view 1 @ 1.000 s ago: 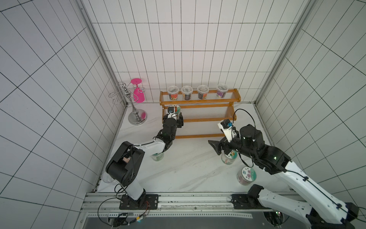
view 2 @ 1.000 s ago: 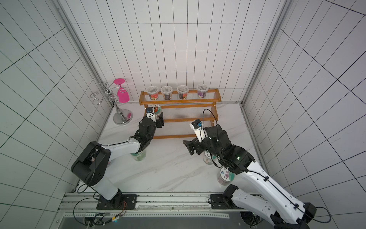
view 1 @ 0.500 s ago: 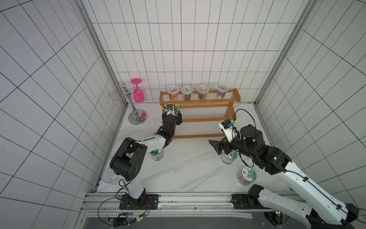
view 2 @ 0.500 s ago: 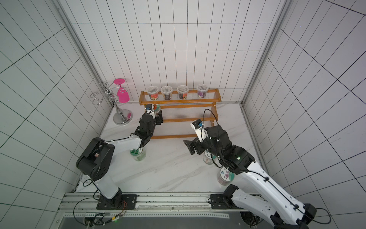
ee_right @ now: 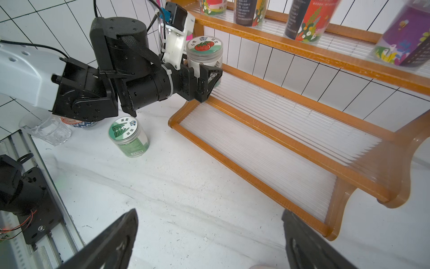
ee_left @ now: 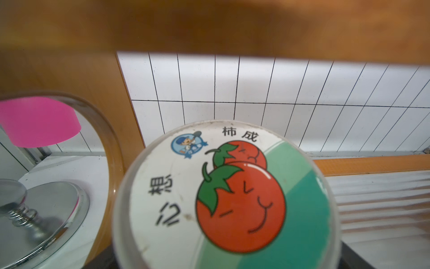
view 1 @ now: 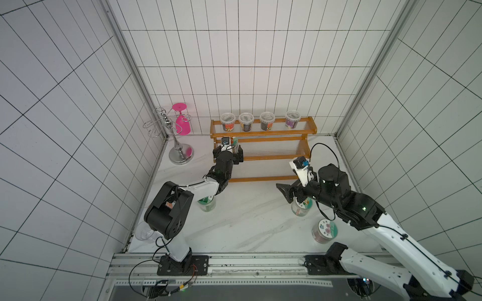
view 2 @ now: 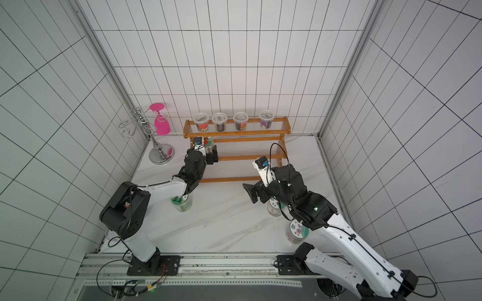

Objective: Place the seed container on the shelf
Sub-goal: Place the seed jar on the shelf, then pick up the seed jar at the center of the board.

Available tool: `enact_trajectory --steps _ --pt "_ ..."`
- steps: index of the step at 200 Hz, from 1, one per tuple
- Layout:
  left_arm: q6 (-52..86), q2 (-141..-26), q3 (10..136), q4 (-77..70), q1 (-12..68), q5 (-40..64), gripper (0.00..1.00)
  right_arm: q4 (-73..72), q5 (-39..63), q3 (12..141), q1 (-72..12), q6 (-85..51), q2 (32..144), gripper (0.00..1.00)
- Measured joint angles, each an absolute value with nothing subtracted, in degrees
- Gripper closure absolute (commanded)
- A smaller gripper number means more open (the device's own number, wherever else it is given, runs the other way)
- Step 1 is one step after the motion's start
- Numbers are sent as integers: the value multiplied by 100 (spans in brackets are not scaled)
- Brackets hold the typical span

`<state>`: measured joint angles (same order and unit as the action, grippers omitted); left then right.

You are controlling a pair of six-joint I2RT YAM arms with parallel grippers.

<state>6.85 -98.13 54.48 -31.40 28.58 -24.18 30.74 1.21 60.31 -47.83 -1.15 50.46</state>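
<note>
The seed container [view 1: 234, 141] [view 2: 208, 142], a clear jar with a tomato picture on its lid [ee_left: 232, 193], stands upright at the left end of the shelf's middle tier [ee_right: 204, 53]. The shelf [view 1: 273, 157] [view 2: 247, 158] [ee_right: 279, 149] is the orange-brown stepped rack against the back wall. My left gripper [view 1: 228, 150] [ee_right: 206, 72] is open, its fingers standing wider than the jar on either side of it. My right gripper [view 1: 285, 191] [ee_right: 208, 223] hangs open and empty over the table in front of the shelf's lowest tier.
Several jars [view 1: 246, 122] line the top tier. A green-lidded jar [view 1: 206, 204] [ee_right: 127, 137] stands under my left arm. Two more jars [view 1: 301, 207] [view 1: 324, 230] stand under my right arm. A silver wire stand [view 1: 180, 153] holding a pink glass [view 1: 182, 122] is at the back left. A clear glass [ee_right: 46, 129] sits front left.
My left arm carried the seed container onto the middle tier, and its jaws have spread apart from the jar. The right arm has not moved.
</note>
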Motion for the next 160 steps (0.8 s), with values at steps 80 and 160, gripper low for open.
enact_trajectory --steps 80,160 --pt "753 -8709 4950 -2635 2954 -2534 1 3197 97 6031 -4757 -176 4958 1" --pt "910 -6661 4329 -1170 3146 -2241 1 3806 -735 5986 -4720 -862 5065 1"
